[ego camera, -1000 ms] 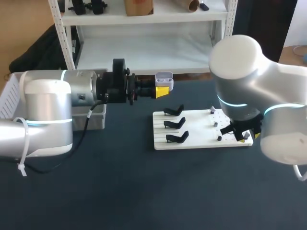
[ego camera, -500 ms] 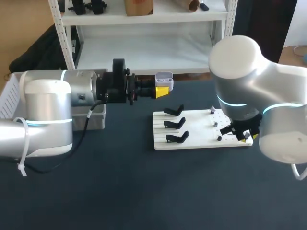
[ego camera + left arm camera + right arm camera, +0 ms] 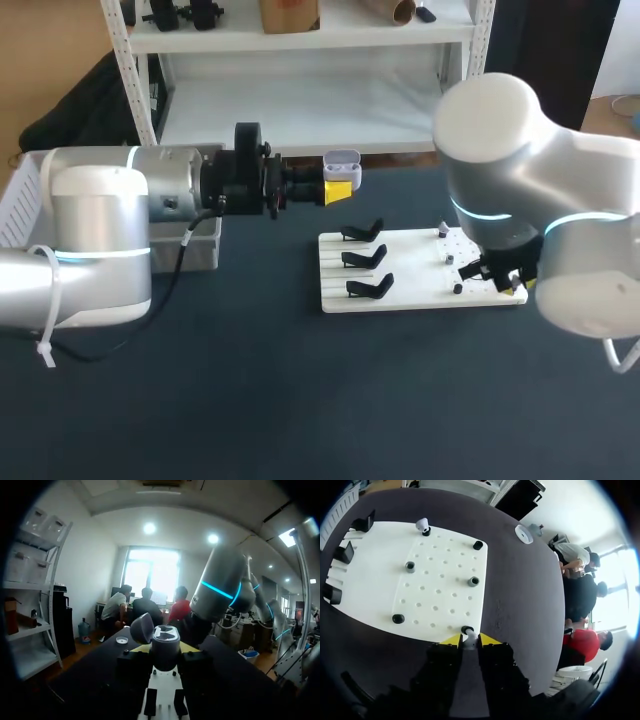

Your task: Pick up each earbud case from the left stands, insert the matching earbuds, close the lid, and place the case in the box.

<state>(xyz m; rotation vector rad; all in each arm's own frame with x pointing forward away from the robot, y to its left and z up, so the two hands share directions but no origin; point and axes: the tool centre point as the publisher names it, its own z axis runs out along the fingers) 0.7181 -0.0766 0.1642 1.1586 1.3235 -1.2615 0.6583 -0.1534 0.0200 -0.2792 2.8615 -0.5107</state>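
Note:
My left gripper [image 3: 338, 190] is held level above the table's far side, shut on an open pale grey earbud case [image 3: 342, 163]. In the left wrist view the case [image 3: 165, 641] sits between the fingers with its lid [image 3: 142, 628] tipped back. My right gripper [image 3: 508, 286] hangs over the near right corner of the white board [image 3: 410, 296]. In the right wrist view its yellow tips [image 3: 470, 640] press both sides of a small white earbud [image 3: 469, 639] standing at a black holder [image 3: 467, 629] by the board's edge. Another white earbud [image 3: 422, 524] stands at the board's far side.
Three black case stands [image 3: 365, 258] line the board's left part, all without cases. Several small black holders [image 3: 472, 581] dot the pegged right part [image 3: 437, 587]. A white slatted box [image 3: 22, 200] and a grey tray [image 3: 200, 245] sit at the far left.
My right gripper's fingers have drawn together around the earbud at the board's edge. The left arm and its case have not moved.

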